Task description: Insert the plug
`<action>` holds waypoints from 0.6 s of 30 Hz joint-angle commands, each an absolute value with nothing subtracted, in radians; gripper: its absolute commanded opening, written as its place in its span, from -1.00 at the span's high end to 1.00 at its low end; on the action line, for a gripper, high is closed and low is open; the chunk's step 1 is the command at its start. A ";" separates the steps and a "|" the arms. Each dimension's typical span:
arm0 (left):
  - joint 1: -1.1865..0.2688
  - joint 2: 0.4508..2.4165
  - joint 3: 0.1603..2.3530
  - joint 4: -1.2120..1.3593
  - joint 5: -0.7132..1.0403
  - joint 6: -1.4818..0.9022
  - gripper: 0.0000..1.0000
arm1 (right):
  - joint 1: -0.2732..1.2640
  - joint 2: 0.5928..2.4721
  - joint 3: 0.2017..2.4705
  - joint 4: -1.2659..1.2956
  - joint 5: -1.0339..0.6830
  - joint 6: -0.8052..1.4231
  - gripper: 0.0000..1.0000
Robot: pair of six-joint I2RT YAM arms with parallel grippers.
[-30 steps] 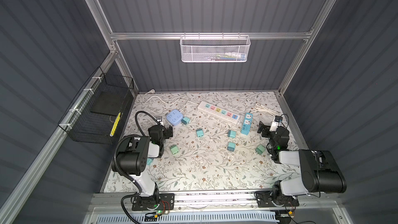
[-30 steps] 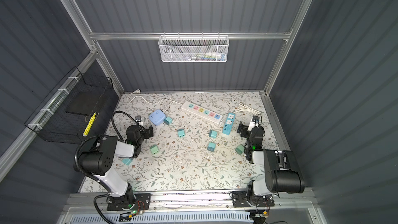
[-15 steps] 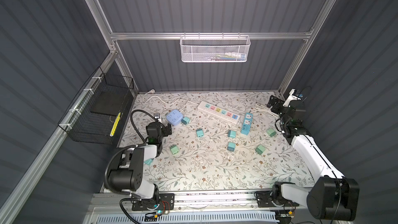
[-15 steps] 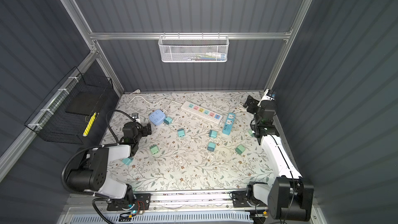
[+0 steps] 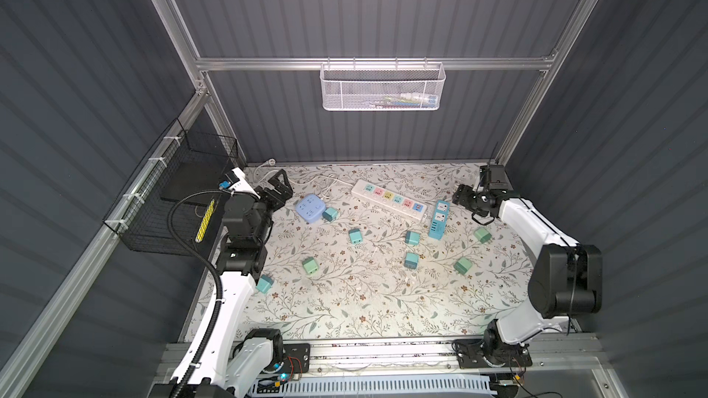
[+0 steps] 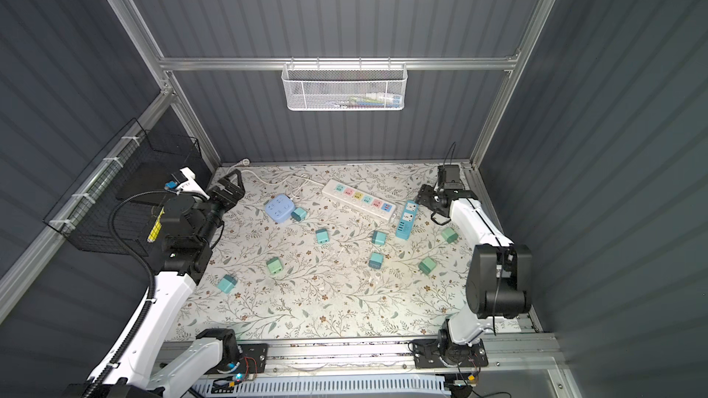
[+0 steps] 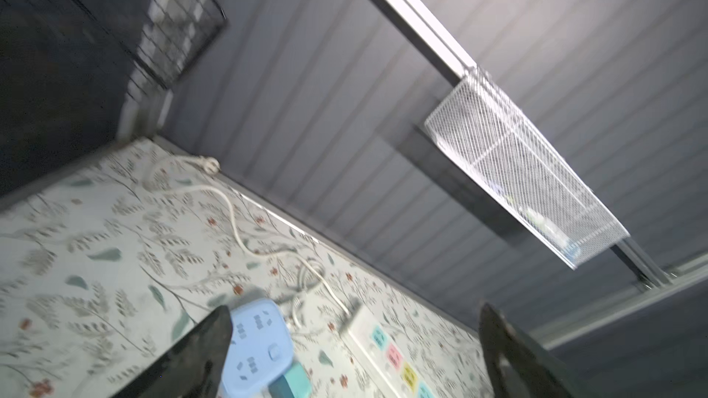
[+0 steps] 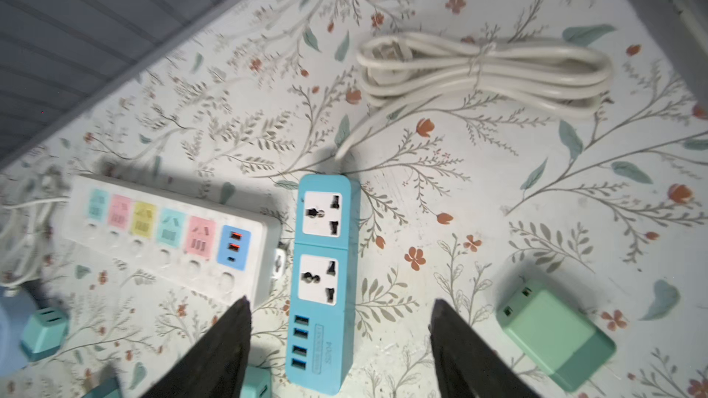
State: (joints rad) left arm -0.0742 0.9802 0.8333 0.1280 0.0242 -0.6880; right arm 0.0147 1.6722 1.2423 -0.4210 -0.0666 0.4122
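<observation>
the left pincer (image 5: pixel 282 184) is near the far left corner of the mat (image 5: pixel 344 300). its two fingers (image 7: pixel 191 357) stand wide apart and hold nothing. in the left wrist view the round block (image 7: pixel 256 342), light blue, shows low down by one finger. a teal plug (image 7: pixel 291 382) touches its side. a thin cord (image 7: pixel 230 208) runs over the mat to the back wall.

the right pincer (image 5: pixel 461 197) is at the far right side of the mat, just beside the far end of the blue strip (image 5: pixel 438 220) and not touching it. its fingers (image 8: pixel 222 354) are apart too, a bit less wide, and hold nothing. in the right wrist view the blue strip shows in the gap between them. it lies flat with its holes up.

the green plug (image 8: pixel 551 335) (image 5: pixel 482 235) lies on the mat near the blue strip, on the right arm's side. in a top view it sits close under that arm. it is loose and not in any hole.

the white strip (image 5: pixel 389 201) lies slanted across the back of the mat. its end is just beside the blue strip. a tied cord bundle (image 8: pixel 482 70) lies past the blue strip, near the back wall.

more plugs (image 5: pixel 355 236) lie here and there on the middle of the mat, well apart.

a white basket (image 5: pixel 383 86) hangs on the back wall. a black basket (image 5: pixel 172 201) hangs on the left wall.
</observation>
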 commanded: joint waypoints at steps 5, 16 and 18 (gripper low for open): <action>-0.080 1.092 0.707 0.254 0.603 -0.859 -1.00 | 0.098 1.858 1.399 -0.630 -0.054 0.328 -0.63; -0.100 0.983 0.669 0.122 0.464 -0.777 -1.00 | 0.174 1.963 1.432 -0.691 0.011 0.388 -0.52; -0.100 0.992 0.671 0.135 0.485 -0.782 -1.00 | 0.176 1.974 1.428 -0.688 0.006 0.394 -0.46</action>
